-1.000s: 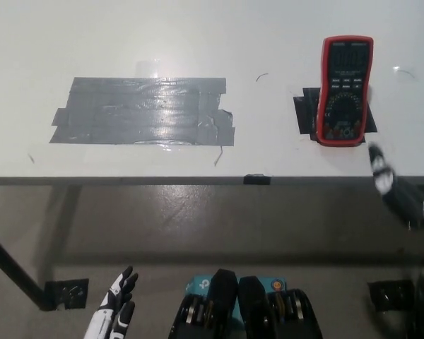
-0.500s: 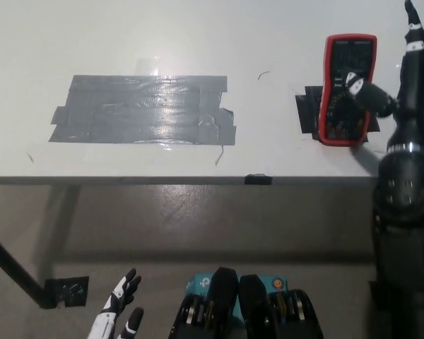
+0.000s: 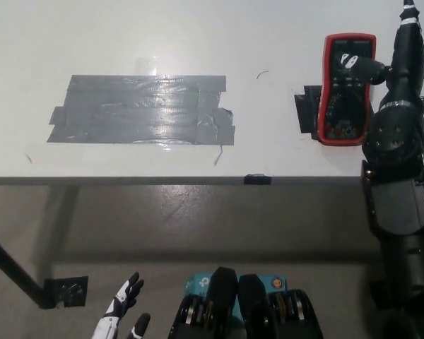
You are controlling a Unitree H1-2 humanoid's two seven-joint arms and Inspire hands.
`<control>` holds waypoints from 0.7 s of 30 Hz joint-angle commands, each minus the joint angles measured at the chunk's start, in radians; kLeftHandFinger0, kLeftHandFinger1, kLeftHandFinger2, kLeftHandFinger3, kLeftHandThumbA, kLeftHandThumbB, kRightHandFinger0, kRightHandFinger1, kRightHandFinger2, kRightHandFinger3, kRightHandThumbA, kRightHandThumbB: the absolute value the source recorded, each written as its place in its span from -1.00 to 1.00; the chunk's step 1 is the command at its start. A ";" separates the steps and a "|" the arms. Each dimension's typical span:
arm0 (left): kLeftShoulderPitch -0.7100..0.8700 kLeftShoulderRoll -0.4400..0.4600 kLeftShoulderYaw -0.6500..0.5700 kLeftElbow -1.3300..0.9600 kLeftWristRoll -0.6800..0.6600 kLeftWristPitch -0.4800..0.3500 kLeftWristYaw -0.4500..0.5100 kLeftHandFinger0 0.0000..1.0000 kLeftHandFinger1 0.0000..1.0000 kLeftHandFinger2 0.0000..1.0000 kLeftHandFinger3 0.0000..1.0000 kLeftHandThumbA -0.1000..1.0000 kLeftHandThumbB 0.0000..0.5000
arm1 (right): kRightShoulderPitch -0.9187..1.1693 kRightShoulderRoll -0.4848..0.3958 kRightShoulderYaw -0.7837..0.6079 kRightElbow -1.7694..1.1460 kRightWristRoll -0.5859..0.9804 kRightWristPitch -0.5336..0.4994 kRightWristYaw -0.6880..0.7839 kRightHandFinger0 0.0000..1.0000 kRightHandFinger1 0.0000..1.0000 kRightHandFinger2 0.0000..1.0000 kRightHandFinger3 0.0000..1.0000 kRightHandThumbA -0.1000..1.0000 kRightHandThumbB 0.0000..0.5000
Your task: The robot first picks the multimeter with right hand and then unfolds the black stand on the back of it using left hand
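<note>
A red-cased multimeter [image 3: 345, 90] lies face up on the white table [image 3: 198, 42] at the right, on a patch of black tape [image 3: 305, 111]. My black right hand [image 3: 396, 56] reaches along the multimeter's right side, fingers spread, with one finger resting over its upper face; it is open and holds nothing. My white left hand [image 3: 124, 321] hangs low at the bottom left, below the table edge, fingers apart and empty. The multimeter's back and stand are hidden.
A large patch of grey tape [image 3: 145, 111] covers the table's middle left. The table's front edge [image 3: 198, 179] runs across the picture, with a small black clip [image 3: 257, 179] on it. Below lies grey floor with a table leg [image 3: 14, 272] at the left.
My right arm reached forward from near the table edge along the multimeter's right side; its finger moved up over the meter's upper face. The left hand sank slightly.
</note>
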 commanded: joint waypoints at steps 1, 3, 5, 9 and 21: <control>0.037 0.000 -0.018 0.005 0.015 -0.075 0.011 1.00 1.00 1.00 1.00 0.85 -0.69 | -0.031 -0.007 0.002 -0.099 0.048 0.093 0.028 1.00 1.00 1.00 1.00 1.00 0.81; 0.044 -0.001 -0.022 0.012 0.018 -0.086 0.014 1.00 1.00 1.00 1.00 0.84 -0.69 | -0.020 -0.003 -0.001 -0.126 0.069 0.104 0.042 1.00 1.00 1.00 1.00 1.00 0.79; 0.049 0.005 -0.025 0.012 0.023 -0.090 0.011 1.00 1.00 1.00 1.00 0.84 -0.70 | -0.012 -0.001 0.006 -0.150 0.073 0.137 0.055 1.00 1.00 1.00 1.00 1.00 0.74; 0.060 0.011 -0.029 0.000 0.035 -0.084 0.005 1.00 1.00 1.00 1.00 0.81 -0.79 | -0.005 -0.005 0.015 -0.153 0.071 0.177 0.061 1.00 1.00 1.00 1.00 1.00 0.68; 0.094 0.016 -0.043 0.005 0.069 -0.098 0.010 1.00 1.00 1.00 1.00 0.77 -0.87 | -0.039 -0.021 0.050 0.011 0.075 0.165 0.012 1.00 1.00 1.00 1.00 1.00 0.69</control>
